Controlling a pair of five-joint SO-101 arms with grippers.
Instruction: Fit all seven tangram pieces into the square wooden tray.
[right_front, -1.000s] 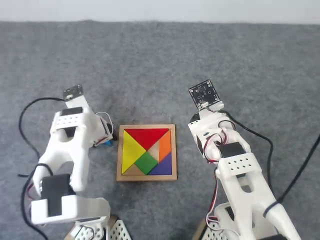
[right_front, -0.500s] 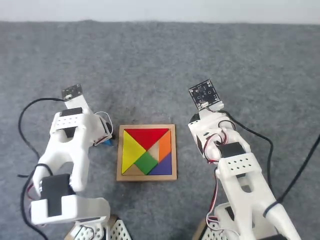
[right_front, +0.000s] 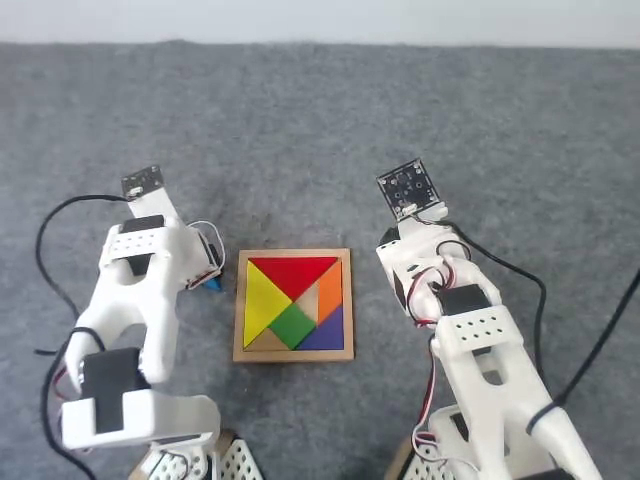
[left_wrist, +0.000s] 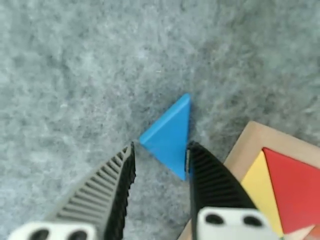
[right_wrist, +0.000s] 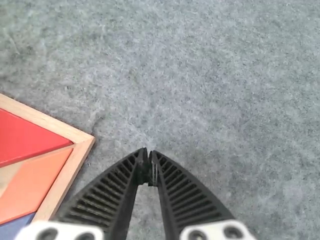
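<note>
The square wooden tray (right_front: 293, 355) lies between the two arms and holds red, yellow, green, orange and purple pieces, with bare wood showing in two small gaps. A blue triangle (left_wrist: 170, 134) lies flat on the grey carpet just off the tray's left edge (left_wrist: 240, 145); in the high view the blue triangle (right_front: 213, 284) peeks out beside the left arm. My left gripper (left_wrist: 160, 147) is open, one finger on each side of the triangle. My right gripper (right_wrist: 148, 154) is shut on nothing, low over the carpet beside the tray's right corner (right_wrist: 82, 142).
Grey carpet (right_front: 330, 130) covers the whole table, and the far half is open floor. The right arm (right_front: 450, 300) stands close to the tray's right side. Black cables (right_front: 55, 240) loop beside both arms.
The left arm has shifted very slightly to the left and away. The tray, its pieces and the right arm have not moved.
</note>
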